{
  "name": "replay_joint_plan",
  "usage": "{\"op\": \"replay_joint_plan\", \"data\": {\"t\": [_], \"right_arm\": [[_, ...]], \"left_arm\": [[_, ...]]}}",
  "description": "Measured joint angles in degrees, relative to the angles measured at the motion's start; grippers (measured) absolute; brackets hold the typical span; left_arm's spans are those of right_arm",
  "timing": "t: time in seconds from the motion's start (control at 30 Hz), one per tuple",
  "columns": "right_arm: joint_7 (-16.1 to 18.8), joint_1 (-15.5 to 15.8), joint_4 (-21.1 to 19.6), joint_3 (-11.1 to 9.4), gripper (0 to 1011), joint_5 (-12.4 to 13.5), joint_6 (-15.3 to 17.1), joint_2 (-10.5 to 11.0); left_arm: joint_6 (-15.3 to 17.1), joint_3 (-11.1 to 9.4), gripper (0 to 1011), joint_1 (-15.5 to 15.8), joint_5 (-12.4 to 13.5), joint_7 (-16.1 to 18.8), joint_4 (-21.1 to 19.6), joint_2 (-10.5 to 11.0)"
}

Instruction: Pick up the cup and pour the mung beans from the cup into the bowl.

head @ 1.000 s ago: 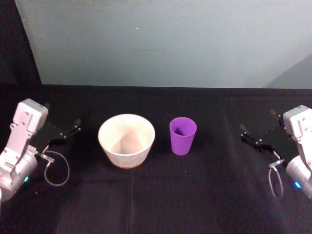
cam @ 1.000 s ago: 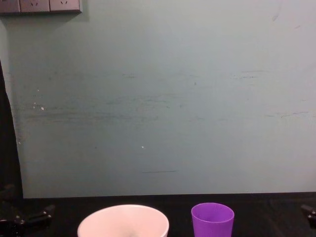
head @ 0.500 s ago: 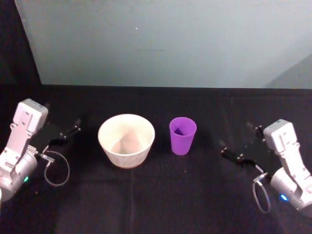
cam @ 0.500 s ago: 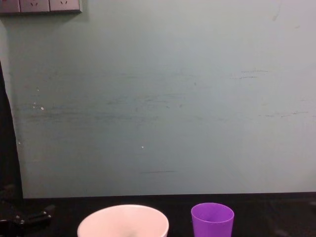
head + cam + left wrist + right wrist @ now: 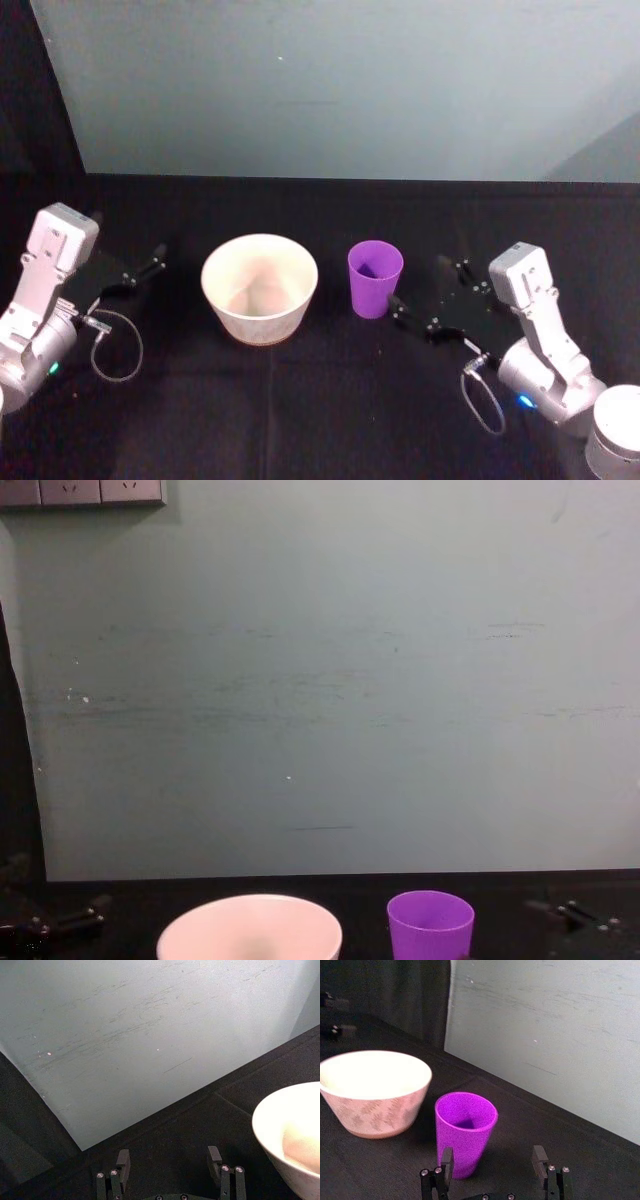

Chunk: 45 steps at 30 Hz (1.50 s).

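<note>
Now, the tapered purple plastic cup (image 5: 375,278) stands upright, untouched, just off the fingertips of the right gripper (image 5: 420,284), spread wide and empty; the round pinkish-white bowl (image 5: 260,288) sits beyond it, then the left gripper (image 5: 150,263), likewise spread and empty.

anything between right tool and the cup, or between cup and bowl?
Nothing visible. The right tool is open just right of the cup, with only bare table between them. The bowl stands left of the cup across an open gap. The left tool sits idle, left of the bowl.
</note>
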<state>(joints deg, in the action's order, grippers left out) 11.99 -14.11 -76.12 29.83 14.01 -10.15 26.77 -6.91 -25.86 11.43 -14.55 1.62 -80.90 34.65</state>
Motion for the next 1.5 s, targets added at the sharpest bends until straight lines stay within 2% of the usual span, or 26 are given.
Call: {"op": "replay_joint_plan", "data": {"t": [0.33, 0.8, 1.17, 1.5], "right_arm": [[3.79, -2.15, 3.81, 0.05, 1003, 1.31, -0.89, -3.98], [8.89, -4.39, 9.02, -1.56, 1003, 4.23, -1.26, -8.61], [11.14, -5.65, 12.75, -2.94, 1003, 5.03, -1.61, -10.93], [12.18, -6.66, 15.71, -3.97, 1003, 4.16, -2.51, -12.47]], "left_arm": [[0.00, 0.00, 1011, 0.00, 0.00, 0.00, 0.00, 0.00], [0.00, 0.00, 1011, 0.00, 0.00, 0.00, 0.00, 0.00], [0.00, 0.00, 1011, 0.00, 0.00, 0.00, 0.00, 0.00], [0.00, 0.00, 1011, 0.00, 0.00, 0.00, 0.00, 0.00]]}}
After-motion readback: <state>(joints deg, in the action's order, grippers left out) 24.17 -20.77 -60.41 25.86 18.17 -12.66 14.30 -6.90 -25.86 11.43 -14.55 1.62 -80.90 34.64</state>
